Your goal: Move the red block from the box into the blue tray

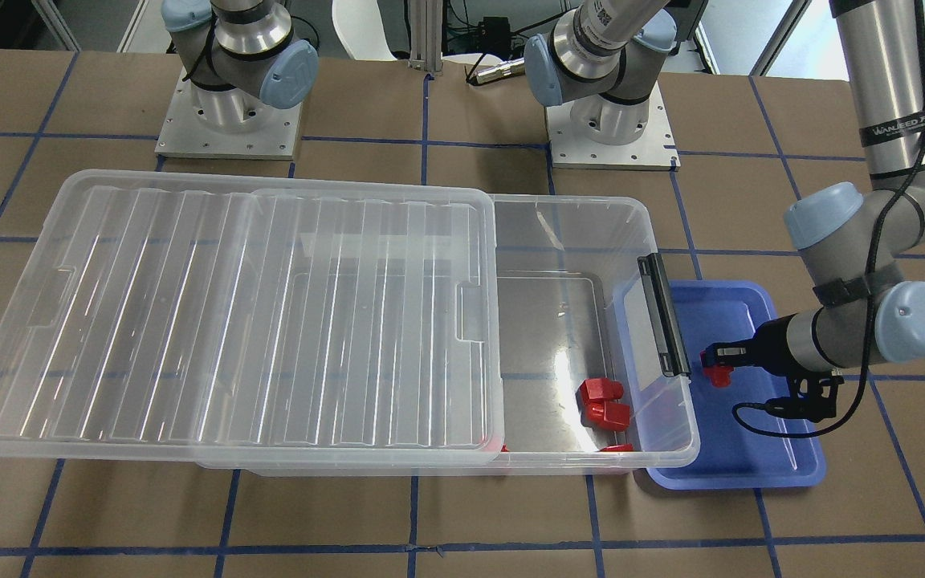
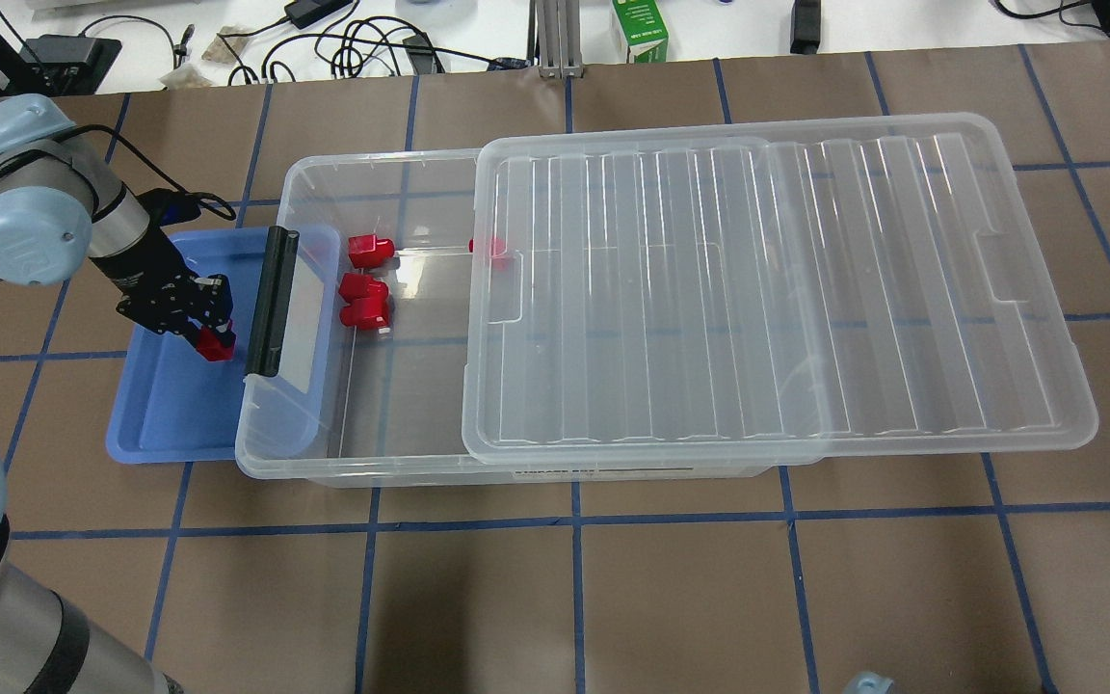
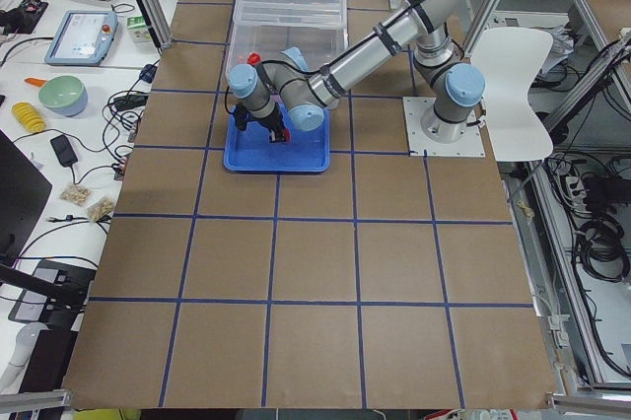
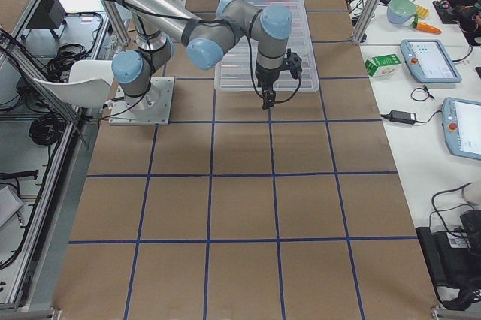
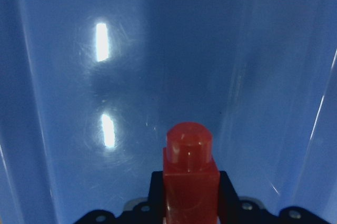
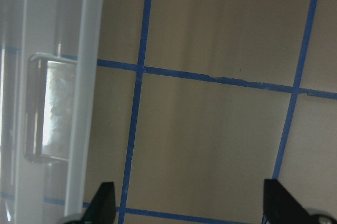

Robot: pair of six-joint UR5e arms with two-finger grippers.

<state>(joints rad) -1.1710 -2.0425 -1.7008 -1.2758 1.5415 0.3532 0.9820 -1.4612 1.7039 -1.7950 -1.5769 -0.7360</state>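
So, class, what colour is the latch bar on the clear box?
The latch bar is black, clearest in the overhead view.

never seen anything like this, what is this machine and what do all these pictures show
Two robot arms stand at a table, each ending in a two-finger gripper. Four fixed cameras look from above, from across and from both table ends; two more ride on the wrists. On the table: a clear box, its lid sitting partly off, spare red blocks inside, and a blue tray beside it. The left gripper is shut on one red block over the tray. The right gripper is open and empty over bare table.
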